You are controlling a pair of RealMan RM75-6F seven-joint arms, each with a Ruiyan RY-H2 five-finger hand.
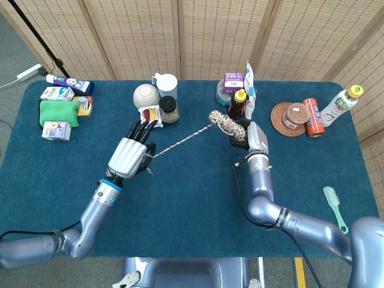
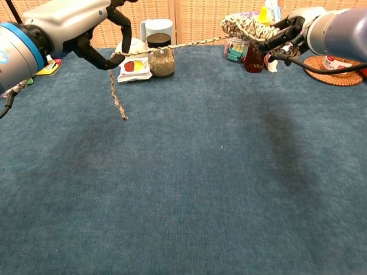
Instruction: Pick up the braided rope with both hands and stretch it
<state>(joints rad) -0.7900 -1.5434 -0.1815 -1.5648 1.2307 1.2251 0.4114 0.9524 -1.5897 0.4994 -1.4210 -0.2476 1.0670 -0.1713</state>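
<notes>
We are in the stretching step: our left hand point(image 1: 131, 157) pinches the beige braided rope point(image 1: 180, 137) near one end, our right hand point(image 1: 251, 137) grips its coiled bundle, the span taut above the blue counter point(image 1: 192, 198). Next, we judge, pull further apart. The chest view best shows the tail dangling below our left hand point(image 2: 86, 26).

Braided rope point(image 1: 183, 137): rough, matt twisted fibre, beige-brown fleck. Left hand point(image 1: 129, 157): glossy pale plastic back, matt black fingers. Right hand point(image 1: 255, 137): same glossy shell. Table point(image 2: 189, 189): matt blue napped cloth. Coaster point(image 1: 279, 117): woven, rough. Screen point(image 1: 198, 36): woven cane.
</notes>
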